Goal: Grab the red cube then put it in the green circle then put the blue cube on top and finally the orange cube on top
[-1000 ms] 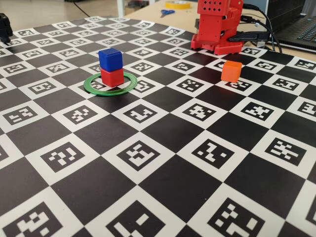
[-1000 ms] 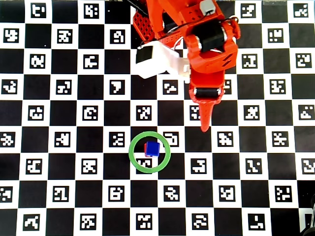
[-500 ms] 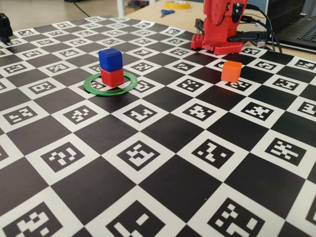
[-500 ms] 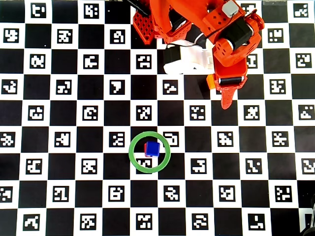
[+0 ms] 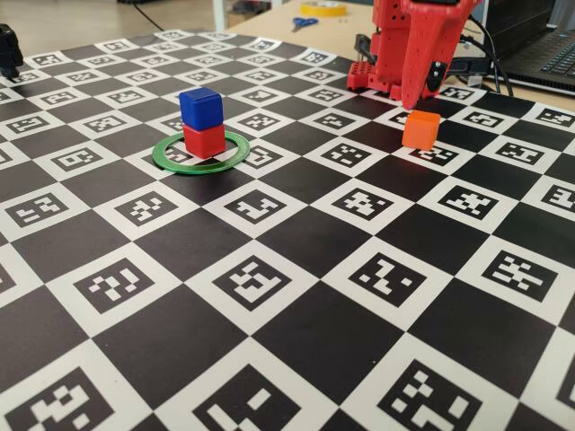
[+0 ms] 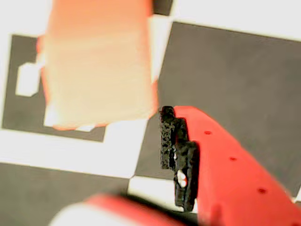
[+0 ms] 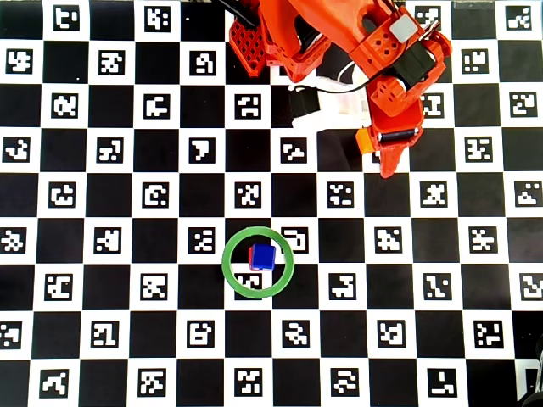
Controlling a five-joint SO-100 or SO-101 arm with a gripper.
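The red cube (image 5: 204,142) sits inside the green circle (image 5: 171,158), with the blue cube (image 5: 199,108) stacked on top of it. The overhead view shows the same stack: the blue cube (image 7: 265,257) over a sliver of red (image 7: 251,256) inside the ring (image 7: 233,275). The orange cube (image 5: 420,128) rests on the board at the right, mostly hidden under the arm in the overhead view (image 7: 365,141). My red gripper (image 5: 413,104) hangs just above and behind it, open and empty. In the wrist view the orange cube (image 6: 96,66) is blurred and lies ahead of the gripper (image 6: 134,160), not between the jaws.
The checkered marker board (image 5: 269,287) covers the table. The arm's red base (image 5: 368,76) stands at the back right. Scissors (image 5: 304,22) and a yellow tape roll (image 5: 323,7) lie beyond the board. A laptop (image 5: 548,54) is at the far right.
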